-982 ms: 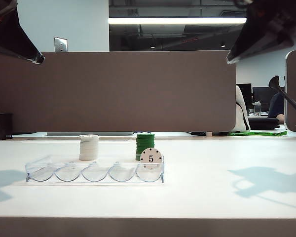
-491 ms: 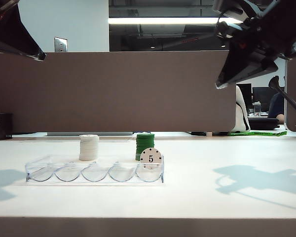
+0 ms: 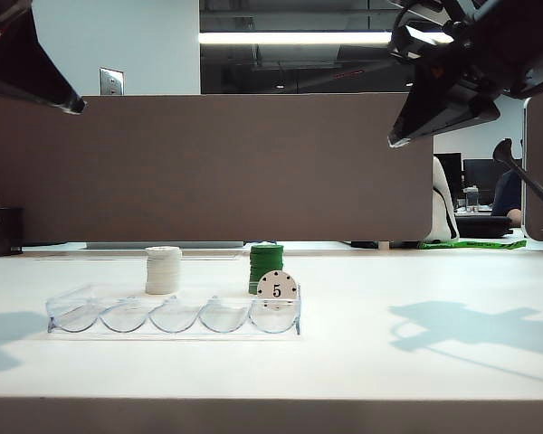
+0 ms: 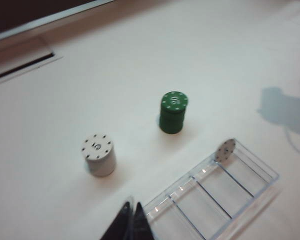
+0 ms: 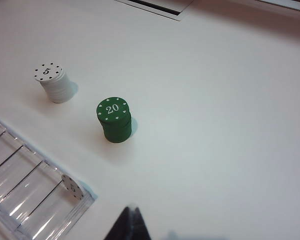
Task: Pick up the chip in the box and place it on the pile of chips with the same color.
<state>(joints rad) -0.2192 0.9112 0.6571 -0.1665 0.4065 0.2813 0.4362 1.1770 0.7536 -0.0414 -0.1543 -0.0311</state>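
chip (image 3: 277, 287): on edge, face forward | box (image 3: 118, 318) end slot | left gripper (image 4: 131, 220) closed

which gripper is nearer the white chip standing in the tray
Right. The right gripper hangs high, up and to the right of the chip in the tray. The left gripper sits high at the far left, beyond the tray's other end.
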